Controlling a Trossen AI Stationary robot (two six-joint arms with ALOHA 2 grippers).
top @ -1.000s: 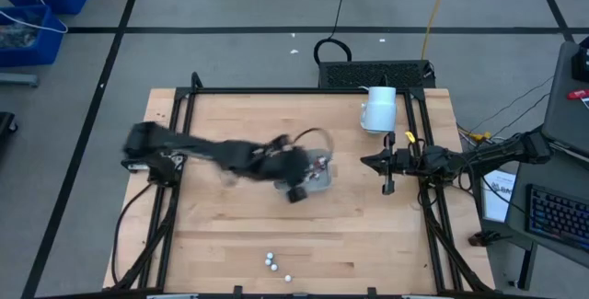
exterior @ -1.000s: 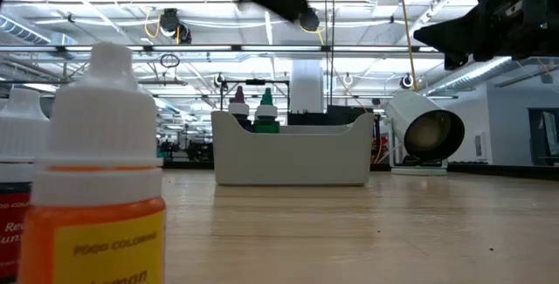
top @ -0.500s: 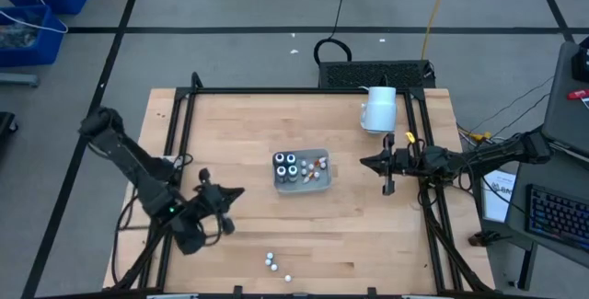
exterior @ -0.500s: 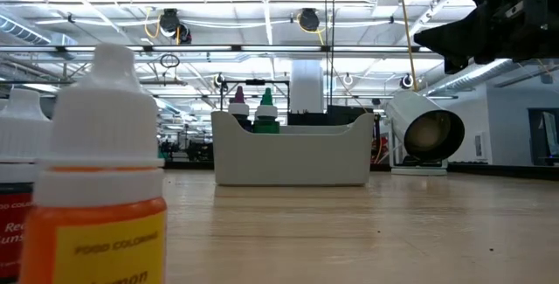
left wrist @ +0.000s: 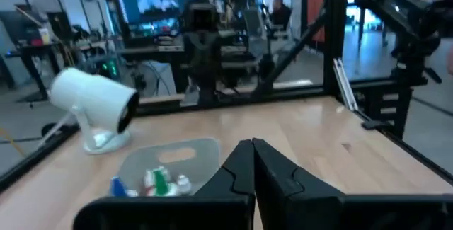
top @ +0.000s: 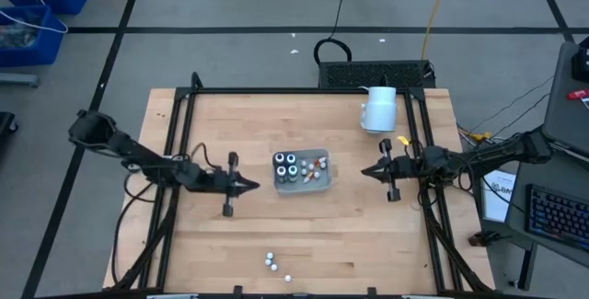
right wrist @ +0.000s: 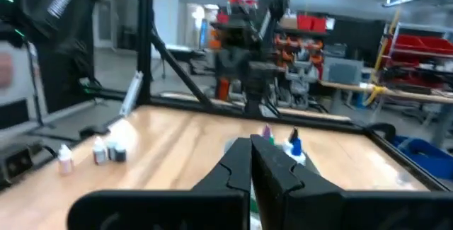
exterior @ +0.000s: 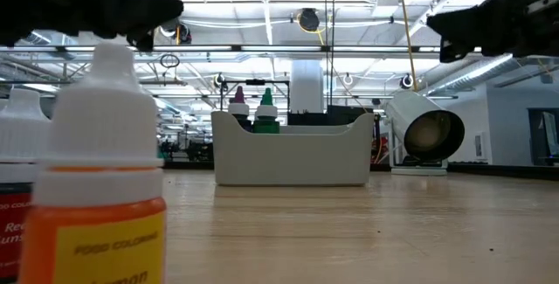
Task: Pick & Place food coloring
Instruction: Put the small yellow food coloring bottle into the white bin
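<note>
Most of the food coloring (top: 296,166) sits in the grey tray (top: 322,181) mid-bench, three bottles (top: 273,263) remain at the near edge, and both the left gripper (top: 248,186) and right gripper (top: 365,171) hover beside the tray, jaws closed and empty.

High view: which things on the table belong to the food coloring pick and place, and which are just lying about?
Job:
- food coloring bottles in the tray
- loose bottles near the table's front edge
- left gripper, shut, empty
- right gripper, shut, empty

Lying about:
- white cylinder at the back right
</note>
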